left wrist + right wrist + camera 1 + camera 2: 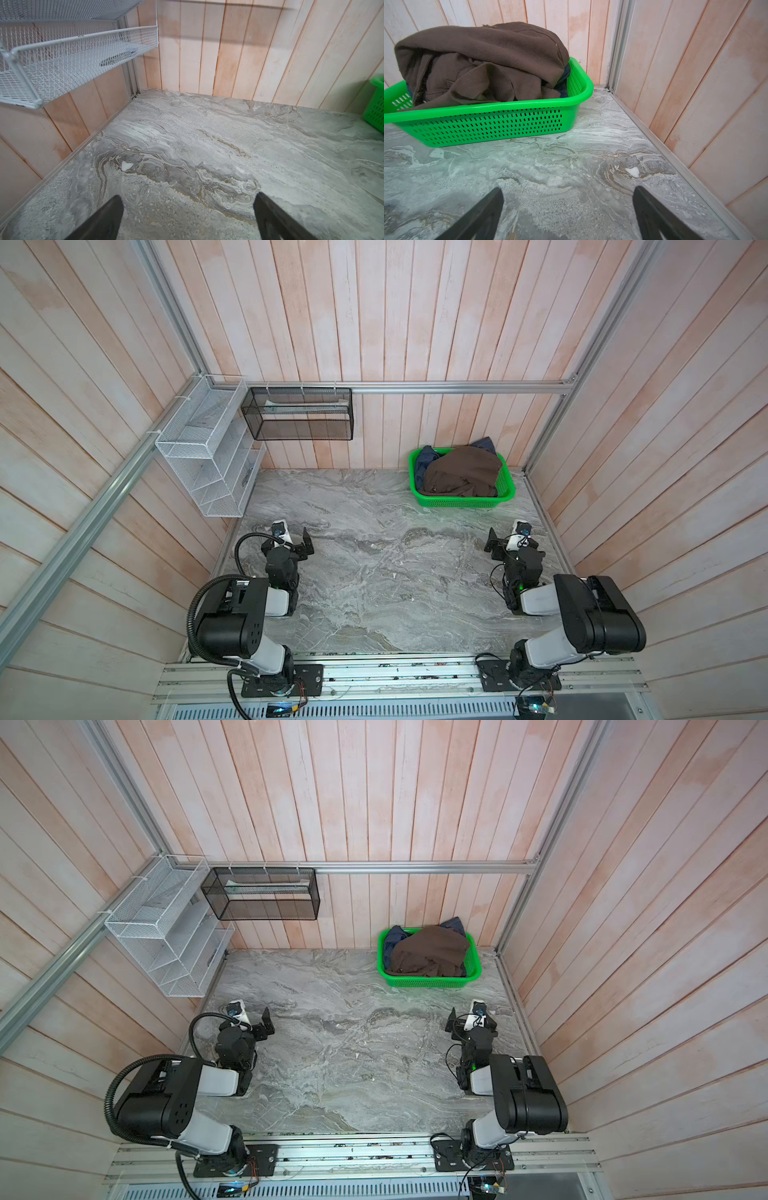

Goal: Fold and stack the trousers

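The dark brown trousers (461,475) (432,957) lie crumpled on top of the pile in a green basket (465,502) (432,982) at the back right of the table. The right wrist view shows the trousers (483,62) heaped above the basket's rim (488,108). My left gripper (291,536) (249,1016) (188,195) hovers at the left side, open, with only bare marble between its fingers. My right gripper (509,539) (469,1017) (568,188) sits open and empty at the right side, a short way in front of the basket.
A navy denim garment (424,464) (565,76) lies under the trousers in the basket. A white mesh shelf (203,456) (62,62) hangs on the left wall and a black mesh basket (299,414) on the back wall. Wooden walls close in the grey marble tabletop (374,572).
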You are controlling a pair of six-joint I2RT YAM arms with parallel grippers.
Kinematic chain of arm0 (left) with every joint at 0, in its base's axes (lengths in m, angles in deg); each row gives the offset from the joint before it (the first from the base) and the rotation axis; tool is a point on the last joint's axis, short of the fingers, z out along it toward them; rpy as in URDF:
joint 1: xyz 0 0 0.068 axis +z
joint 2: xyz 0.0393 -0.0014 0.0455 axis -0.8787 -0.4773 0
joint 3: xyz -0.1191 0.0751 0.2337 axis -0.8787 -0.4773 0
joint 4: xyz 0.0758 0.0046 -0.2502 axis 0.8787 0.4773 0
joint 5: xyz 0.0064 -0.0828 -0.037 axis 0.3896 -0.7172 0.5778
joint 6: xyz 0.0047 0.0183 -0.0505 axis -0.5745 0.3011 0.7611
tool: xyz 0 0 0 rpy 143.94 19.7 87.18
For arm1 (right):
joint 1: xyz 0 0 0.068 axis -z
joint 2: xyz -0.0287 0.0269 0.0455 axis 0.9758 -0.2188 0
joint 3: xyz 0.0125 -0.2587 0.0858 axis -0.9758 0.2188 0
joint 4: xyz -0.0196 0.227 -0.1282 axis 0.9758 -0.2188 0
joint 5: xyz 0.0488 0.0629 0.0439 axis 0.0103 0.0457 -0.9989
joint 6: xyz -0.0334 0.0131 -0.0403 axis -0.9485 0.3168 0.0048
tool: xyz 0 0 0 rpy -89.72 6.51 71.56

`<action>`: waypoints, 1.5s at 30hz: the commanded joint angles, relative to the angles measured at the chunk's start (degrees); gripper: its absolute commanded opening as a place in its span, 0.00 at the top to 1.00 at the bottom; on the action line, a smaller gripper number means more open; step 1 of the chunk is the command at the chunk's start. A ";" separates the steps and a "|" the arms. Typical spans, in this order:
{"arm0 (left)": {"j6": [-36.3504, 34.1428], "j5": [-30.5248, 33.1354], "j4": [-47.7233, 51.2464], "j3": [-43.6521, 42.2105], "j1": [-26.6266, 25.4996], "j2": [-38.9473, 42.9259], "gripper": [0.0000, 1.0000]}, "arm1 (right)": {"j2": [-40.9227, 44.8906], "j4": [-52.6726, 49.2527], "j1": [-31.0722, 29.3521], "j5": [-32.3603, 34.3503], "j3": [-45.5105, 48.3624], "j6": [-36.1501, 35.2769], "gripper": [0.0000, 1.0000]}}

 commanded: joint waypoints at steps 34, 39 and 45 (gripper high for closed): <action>8.52 4.83 44.19 16.46 -4.49 26.63 0.10 | 18.92 -53.67 0.01 6.69 -28.50 19.94 0.21; 17.81 -3.89 63.81 24.90 -7.51 26.62 0.15 | 9.68 -74.97 -0.42 0.44 -49.49 24.41 0.23; 23.10 -10.83 73.63 28.98 -13.50 21.43 0.11 | -4.06 -88.16 -3.13 -5.33 -69.31 20.75 0.17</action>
